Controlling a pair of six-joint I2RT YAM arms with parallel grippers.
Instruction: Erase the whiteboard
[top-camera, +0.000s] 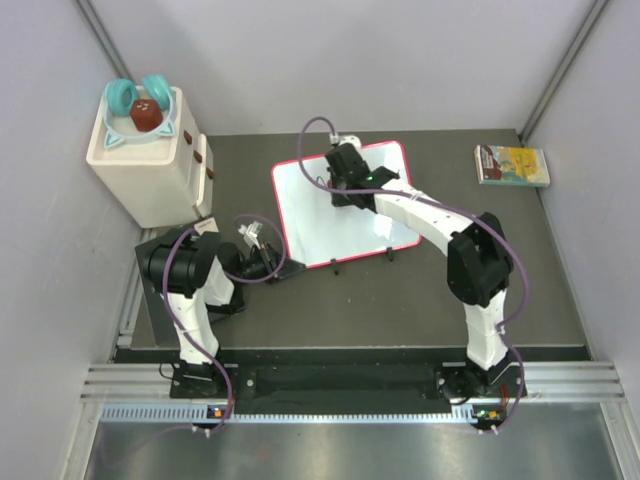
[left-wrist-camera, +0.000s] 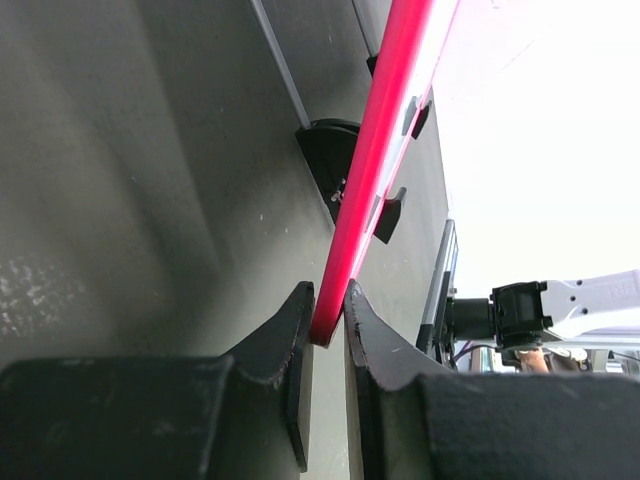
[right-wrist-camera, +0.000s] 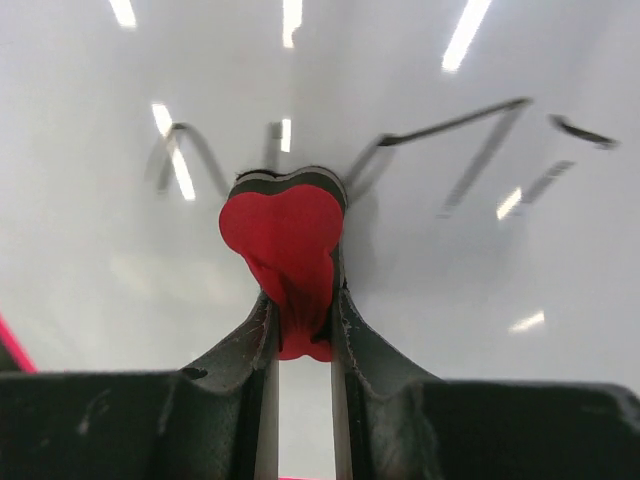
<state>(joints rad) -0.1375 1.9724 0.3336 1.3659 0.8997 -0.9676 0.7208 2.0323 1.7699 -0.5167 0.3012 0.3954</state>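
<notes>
The whiteboard (top-camera: 310, 215), white with a thin red rim, lies on the dark table in the middle of the top view. My left gripper (top-camera: 282, 266) is shut on its near left corner; in the left wrist view the fingertips pinch the red rim (left-wrist-camera: 375, 170) at my left gripper (left-wrist-camera: 328, 308). My right gripper (top-camera: 345, 168) is over the far part of the board. It is shut on a red heart-shaped eraser (right-wrist-camera: 285, 235) with a black pad pressed on the white surface, at my right gripper (right-wrist-camera: 298, 310). Black marker strokes (right-wrist-camera: 450, 125) lie just beyond the eraser.
A white box (top-camera: 150, 165) with teal headphones (top-camera: 140, 95) on top stands at the far left. A small yellow-green book (top-camera: 512, 165) lies at the far right. Grey walls close in the sides. The board's black feet (left-wrist-camera: 388, 212) show under its rim.
</notes>
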